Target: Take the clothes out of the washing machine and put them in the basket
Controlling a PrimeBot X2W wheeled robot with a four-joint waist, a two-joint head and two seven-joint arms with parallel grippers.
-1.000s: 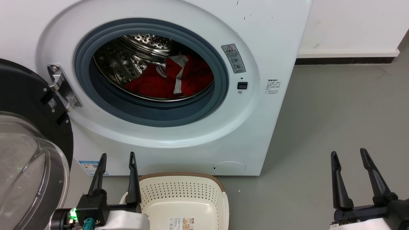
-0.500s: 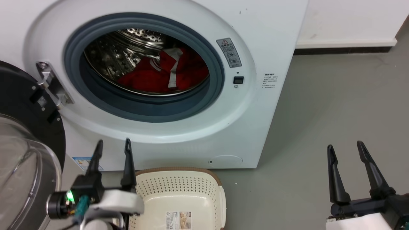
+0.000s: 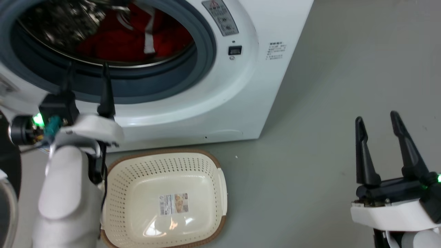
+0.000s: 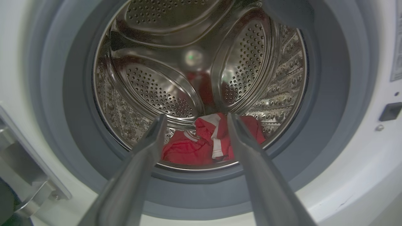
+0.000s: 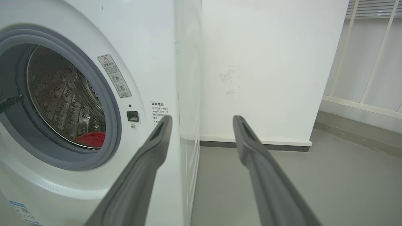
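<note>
The white washing machine (image 3: 241, 89) stands with its porthole uncovered. Red clothes (image 3: 113, 41) with white trim lie low in the steel drum, also as clothes (image 4: 191, 150) between my left fingers in the wrist view. My left gripper (image 3: 86, 67) is open, its tips at the grey gasket's lower edge, short of the clothes. The cream basket (image 3: 193, 162) sits empty on the floor in front of the machine. My right gripper (image 3: 377, 119) is open and empty over the floor to the right. The right wrist view shows the machine (image 5: 147, 47) and a bit of red clothes (image 5: 91, 139).
The machine's black-rimmed glass door (image 3: 8, 193) swings out at the far left, beside my left forearm. Grey floor (image 3: 327, 86) stretches right of the machine. A white wall (image 5: 267, 62) with a dark skirting stands behind, and a railing at the far right.
The head camera has tipped down and shifted, so the machine sits higher in view. My left gripper has moved from beside the basket to the porthole's lower rim. The right gripper is about where it was.
</note>
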